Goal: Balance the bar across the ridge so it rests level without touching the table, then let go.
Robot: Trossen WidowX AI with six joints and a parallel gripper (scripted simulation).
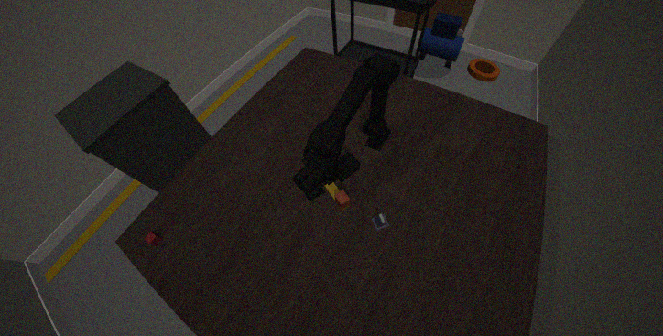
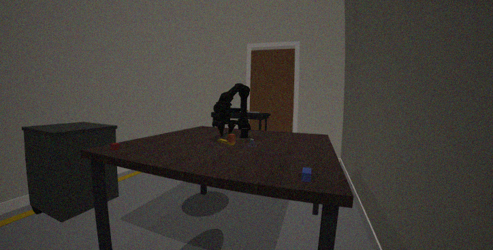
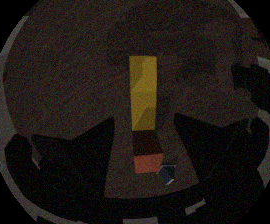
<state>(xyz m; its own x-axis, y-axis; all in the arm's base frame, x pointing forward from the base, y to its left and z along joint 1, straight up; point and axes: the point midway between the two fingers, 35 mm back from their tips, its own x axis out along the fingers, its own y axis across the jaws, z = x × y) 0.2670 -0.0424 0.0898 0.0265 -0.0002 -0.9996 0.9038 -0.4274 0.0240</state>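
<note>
The bar is yellow and lies on the dark table. An orange block sits at its end nearer the ridge. The ridge, a small grey-blue piece with a pale top, stands apart from the bar, beyond the orange block. My gripper is open and points down just above the bar. In the wrist view its fingers are on either side of the bar's line, near the orange block, holding nothing. The fingertips are dark in the top view.
A red block lies near the table's left corner. A blue block stands near the front right corner in the exterior view. A dark cabinet stands beside the table's left edge.
</note>
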